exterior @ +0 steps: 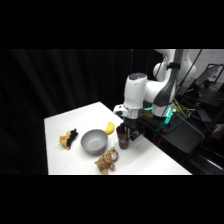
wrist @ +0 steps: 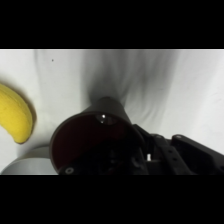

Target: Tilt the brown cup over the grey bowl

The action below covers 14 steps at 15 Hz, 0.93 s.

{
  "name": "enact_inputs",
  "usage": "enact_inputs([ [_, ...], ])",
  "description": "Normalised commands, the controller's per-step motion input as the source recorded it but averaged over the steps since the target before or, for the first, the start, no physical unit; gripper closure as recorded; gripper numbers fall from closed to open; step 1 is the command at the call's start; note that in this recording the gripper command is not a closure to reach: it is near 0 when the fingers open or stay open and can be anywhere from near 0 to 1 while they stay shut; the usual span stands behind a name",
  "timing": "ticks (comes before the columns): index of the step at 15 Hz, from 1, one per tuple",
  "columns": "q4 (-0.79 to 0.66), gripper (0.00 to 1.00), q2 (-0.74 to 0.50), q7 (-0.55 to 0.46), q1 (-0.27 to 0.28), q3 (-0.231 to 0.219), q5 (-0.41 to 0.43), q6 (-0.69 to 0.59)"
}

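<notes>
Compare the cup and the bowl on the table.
The cup is dark reddish-brown; the bowl is grey. The cup is tall and narrow; the bowl is wide and shallow. The end effector is at the cup, while the bowl sits alone, untouched. Both stand upright on the white table with open tops.

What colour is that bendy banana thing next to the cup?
The banana toy is bright yellow; the wrist view shows it best.

The arm (exterior: 150, 92) reaches down, its gripper (exterior: 129, 131) pointing at the table.
</notes>
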Motion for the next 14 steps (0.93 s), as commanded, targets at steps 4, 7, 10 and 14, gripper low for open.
enact_inputs([
  [4, -0.03, 0.0, -0.23, 0.0, 0.022, 0.046, 0.055, -0.09],
  [7, -0.03, 0.0, -0.4, -0.22, -0.041, 0.128, 0.238, -0.34],
  [10, -0.03, 0.0, -0.69, -0.36, -0.064, 0.106, 0.332, -0.64],
  [14, 0.13, 0.0, -0.76, -0.16, -0.065, 0.007, 0.07, -0.87],
])
